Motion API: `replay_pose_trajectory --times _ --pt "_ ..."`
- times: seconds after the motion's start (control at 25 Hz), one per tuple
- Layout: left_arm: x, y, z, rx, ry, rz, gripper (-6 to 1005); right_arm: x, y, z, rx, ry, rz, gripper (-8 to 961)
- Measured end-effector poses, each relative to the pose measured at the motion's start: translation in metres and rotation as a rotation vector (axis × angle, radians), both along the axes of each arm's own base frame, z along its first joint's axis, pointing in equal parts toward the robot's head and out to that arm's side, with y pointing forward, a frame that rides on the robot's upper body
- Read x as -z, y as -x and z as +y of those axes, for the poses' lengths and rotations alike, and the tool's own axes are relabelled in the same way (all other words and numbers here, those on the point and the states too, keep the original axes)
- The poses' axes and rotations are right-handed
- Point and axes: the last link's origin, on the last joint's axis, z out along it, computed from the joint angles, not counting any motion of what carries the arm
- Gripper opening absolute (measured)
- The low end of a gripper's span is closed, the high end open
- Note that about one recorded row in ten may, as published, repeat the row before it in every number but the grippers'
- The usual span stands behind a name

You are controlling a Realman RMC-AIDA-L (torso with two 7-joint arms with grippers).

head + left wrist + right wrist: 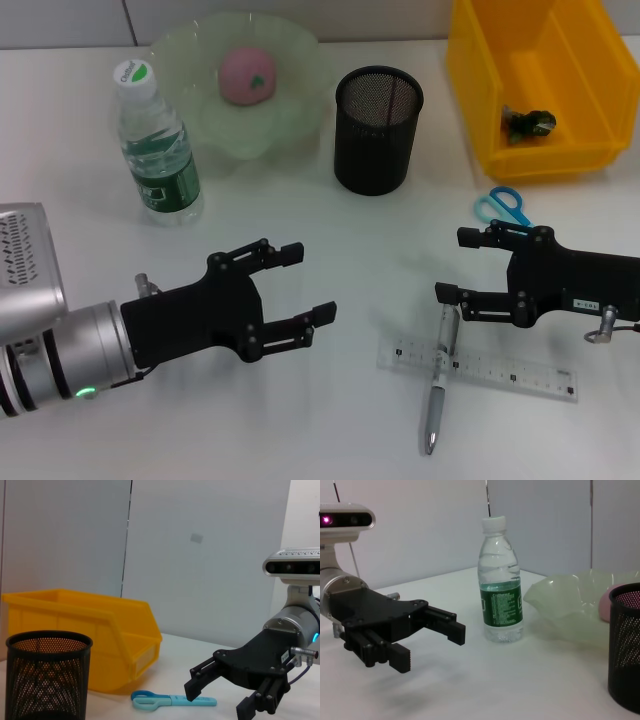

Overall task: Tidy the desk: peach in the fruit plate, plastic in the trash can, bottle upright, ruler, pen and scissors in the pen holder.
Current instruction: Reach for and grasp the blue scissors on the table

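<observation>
The pink peach (247,75) lies in the pale green fruit plate (195,50). A water bottle (155,145) stands upright to the plate's left. At the back middle is the black mesh pen holder (377,130). Crumpled dark plastic (527,123) sits inside the yellow bin (470,90). Blue scissors (503,206) lie flat in front of the bin. A silver pen (438,385) lies across a clear ruler (500,375). My right gripper (452,265) is open, just above the pen's upper end and holding nothing. The left gripper (312,282) is open and empty over the front middle.
The left wrist view shows the right gripper (217,703) near the scissors (170,700), with the bin (90,630) beyond and the pen holder (47,675) close by at the left. The right wrist view shows the left gripper (430,647), bottle (500,580) and plate (570,605).
</observation>
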Motion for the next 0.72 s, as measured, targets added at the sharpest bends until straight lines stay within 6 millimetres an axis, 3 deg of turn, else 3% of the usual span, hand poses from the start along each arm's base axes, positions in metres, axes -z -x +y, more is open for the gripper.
replay_pose_trajectory --times 0.72 --pt "0.0018 -0.0029 0.0017 0.007 0.005 -0.002 788 -0.0011 0.003 0.0041 0.017 0.0 0.015 803"
